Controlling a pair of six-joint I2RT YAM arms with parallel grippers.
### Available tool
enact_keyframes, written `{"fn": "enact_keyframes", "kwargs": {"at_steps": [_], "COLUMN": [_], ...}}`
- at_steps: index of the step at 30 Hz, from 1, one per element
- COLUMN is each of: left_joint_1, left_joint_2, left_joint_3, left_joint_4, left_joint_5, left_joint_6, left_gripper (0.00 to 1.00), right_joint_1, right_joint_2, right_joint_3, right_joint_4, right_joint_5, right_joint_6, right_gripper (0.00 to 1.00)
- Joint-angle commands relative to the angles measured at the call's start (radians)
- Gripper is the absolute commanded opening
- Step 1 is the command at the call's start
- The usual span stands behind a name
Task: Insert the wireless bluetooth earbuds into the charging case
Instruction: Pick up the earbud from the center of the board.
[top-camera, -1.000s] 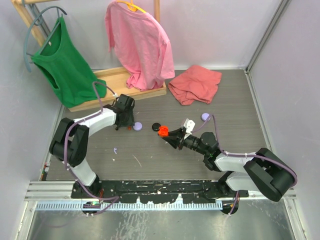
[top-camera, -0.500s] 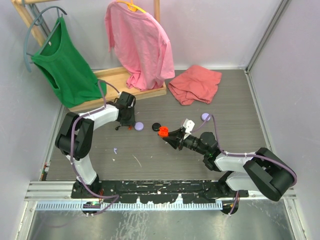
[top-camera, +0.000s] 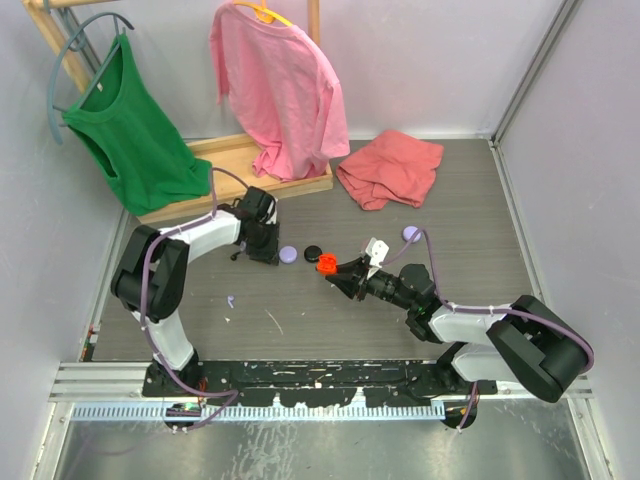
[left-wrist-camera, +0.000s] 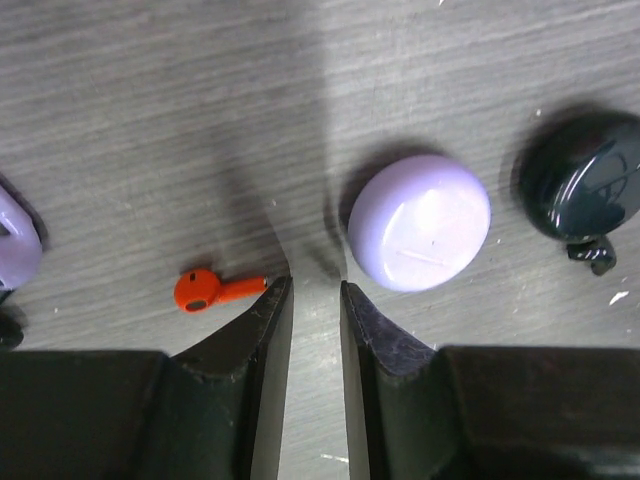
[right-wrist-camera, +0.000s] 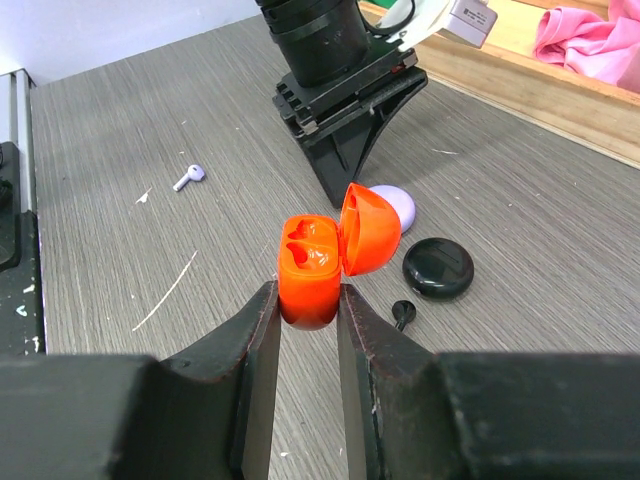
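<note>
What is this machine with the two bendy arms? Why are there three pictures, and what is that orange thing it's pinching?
It is a robot: two arms bolted to a table, each ending in a gripper with two fingers. The wide picture comes from a camera up above. The other two come from little cameras on the wrists, so you see each gripper's own dark fingers at the bottom.

The right gripper pinches a small orange charging case with its lid open. The left gripper holds nothing. Its jaws stand a narrow gap apart, next to an orange earbud lying on the table.

Also on the table are a round lavender case, a round black case, a black earbud and a lavender earbud. At the back hang a green shirt and a pink shirt.
</note>
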Motion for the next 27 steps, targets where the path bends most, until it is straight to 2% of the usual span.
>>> {"fn": "enact_keyframes", "kwargs": {"at_steps": [1,7,11,13,18,27], "left_joint_1": [-0.005,-0.008,-0.007,-0.008,-0.004,-0.001], "left_joint_2": [-0.076,-0.193,-0.215,-0.203,-0.157,-0.057], "left_joint_3": [0.01,0.006,-0.008,-0.002,0.021,0.032], "left_joint_4": [-0.075,-0.106,-0.124,-0.14,-0.146,-0.073], "left_joint_5": [0.016,-0.077,-0.193,-0.239,-0.304,-0.282], "left_joint_6": [0.017,-0.05,-0.091,-0.101,-0.13,-0.171], "left_gripper": [0.28,0.35,0.47,0.5,0.5,0.45], "right_joint_1": [0.003,0.002,0.004,0.003,0.003,0.003], "right_joint_2": [-0.008,-0.009,-0.004,-0.001,0.004,0.02], "right_joint_3": [0.025,0.027,0.029,0.03,0.033,0.039], "right_joint_4": [0.047,0.04,0.037,0.035,0.032,0.025], "right_joint_5": [0.009,0.01,0.011,0.01,0.007,0.002], "right_joint_6": [-0.02,-0.026,-0.029,-0.028,-0.028,-0.028], "right_gripper": [0.01,0.01,0.01,0.01,0.01,0.01]}}
